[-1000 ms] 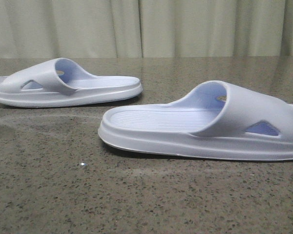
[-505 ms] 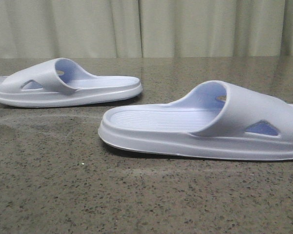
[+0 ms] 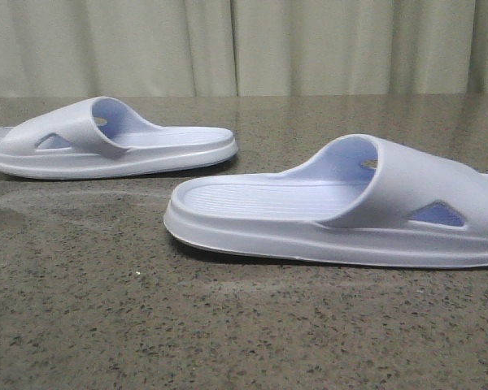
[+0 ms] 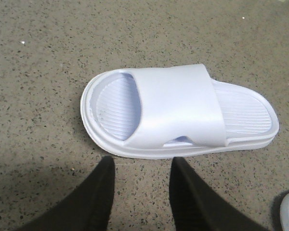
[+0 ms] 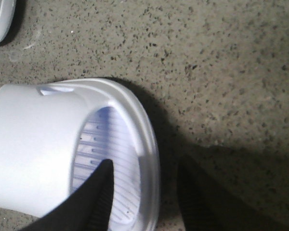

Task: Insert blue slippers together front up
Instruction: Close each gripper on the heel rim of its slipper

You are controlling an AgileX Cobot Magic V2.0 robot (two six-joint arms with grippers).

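**Two slippers, one per hand, both still flat on desk**

Two pale lavender-blue foam slide slippers lie well apart on the speckled grey stone desk [image 3: 81, 325].

Far-left slipper [image 4: 178, 113]: long axis runs crosswise just ahead of the left hand [image 4: 140, 180], fingers spread, touching nothing.

Near-right slipper [image 5: 72, 154]: right hand [image 5: 144, 185], spread, straddles its end rim, one finger over the footbed. Right hand is nearer.

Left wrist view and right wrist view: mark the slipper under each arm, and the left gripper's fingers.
left slipper [image 4: 176, 103], left wrist view, on the wide strap.
right slipper [image 5: 33, 144], right wrist view, on the strap's top.
left gripper fingers [image 4: 98, 192], left wrist view, on one dark finger, apart from the slipper's sole edge.
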